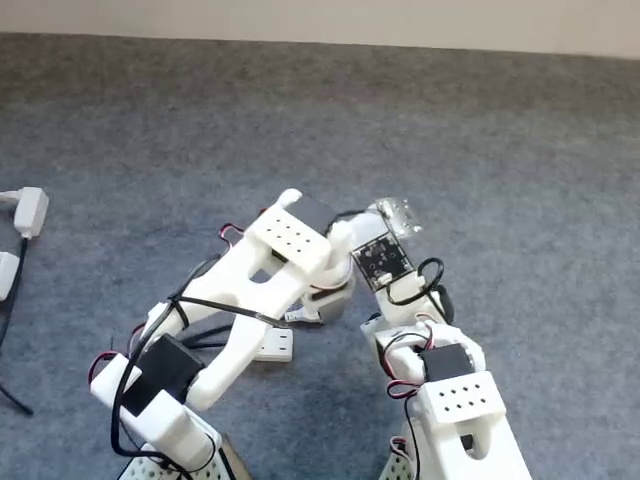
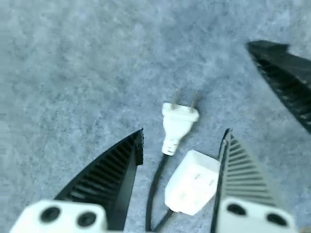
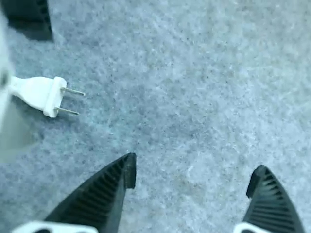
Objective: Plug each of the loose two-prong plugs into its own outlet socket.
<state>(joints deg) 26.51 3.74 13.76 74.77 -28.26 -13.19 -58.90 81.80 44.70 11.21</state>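
A white two-prong plug point(image 2: 179, 121) on a black cord lies flat on the grey carpet, prongs pointing away from my left wrist. Beside its cord end lies a white outlet socket point(image 2: 192, 182). My left gripper point(image 2: 183, 132) is open just above them, one black finger on each side of plug and socket. The same plug point(image 3: 41, 94) lies off to one side of my right gripper point(image 3: 194, 162), which is open over bare carpet with nothing between its fingers. In the high view both arms meet at the middle of the carpet and cover the plug.
Another white plug piece point(image 1: 30, 210) and a second white piece point(image 1: 8, 275) with a black cord lie at the far left edge. A white socket-like block point(image 1: 275, 345) sits under the left arm. The other arm's black finger point(image 2: 286, 73) is close by.
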